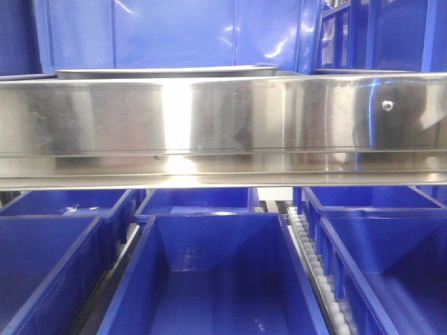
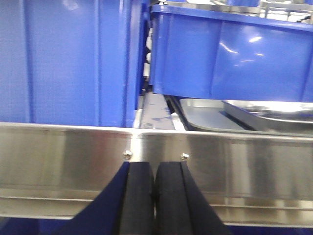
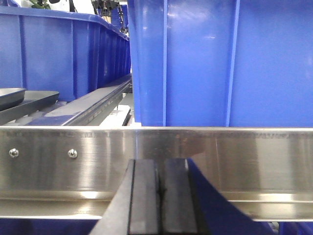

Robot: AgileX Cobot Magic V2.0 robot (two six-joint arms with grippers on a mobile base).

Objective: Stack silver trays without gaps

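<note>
- Shiny, shallow silver trays [image 2: 244, 113] with thin out-turned rims are seen beyond the left gripper [image 2: 154, 196], fingers pressed together.
- The right gripper [image 3: 160, 200] is likewise closed, empty.

both end effectors [image 2: 154, 196] [image 3: 160, 196] — flat black rubbery fingers.

Two shiny silver trays [image 2: 244, 115] lie on the shelf, one tilted across the other.

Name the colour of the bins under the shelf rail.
Blue. The bins under the brushed-steel shelf rail show best in the exterior front-facing view.
</note>
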